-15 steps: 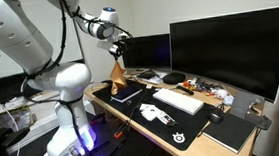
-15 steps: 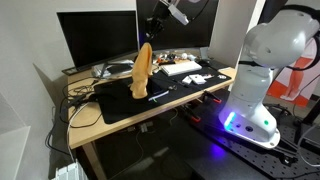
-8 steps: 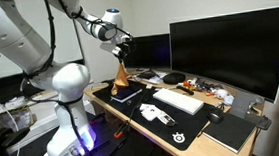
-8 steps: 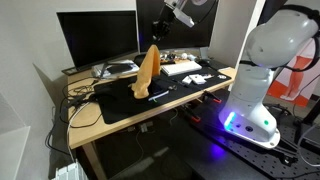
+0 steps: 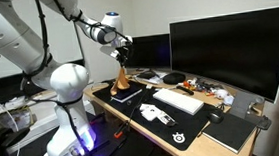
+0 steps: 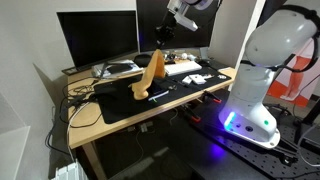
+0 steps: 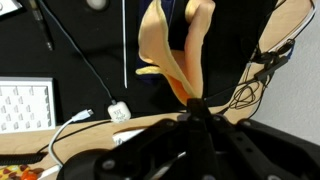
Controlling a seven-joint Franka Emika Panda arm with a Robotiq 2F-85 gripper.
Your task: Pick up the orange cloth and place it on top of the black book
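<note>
the fingers (image 7: 198, 112) are clamped on one corner of the orange cloth (image 6: 148, 76), so it hangs in a long drape, its tail near the table (image 6: 88, 118). lifting by a corner likely frees it for laying on the black book (image 5: 229, 131), right beneath.

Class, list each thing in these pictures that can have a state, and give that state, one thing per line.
Gripper, shut on the cloth.
Cloth, held by its top, hanging, lower end touching the book.
Book, closed, lying flat, the cloth's lower end on it.
Monitors, screens dark.
Base light, glowing.
</note>
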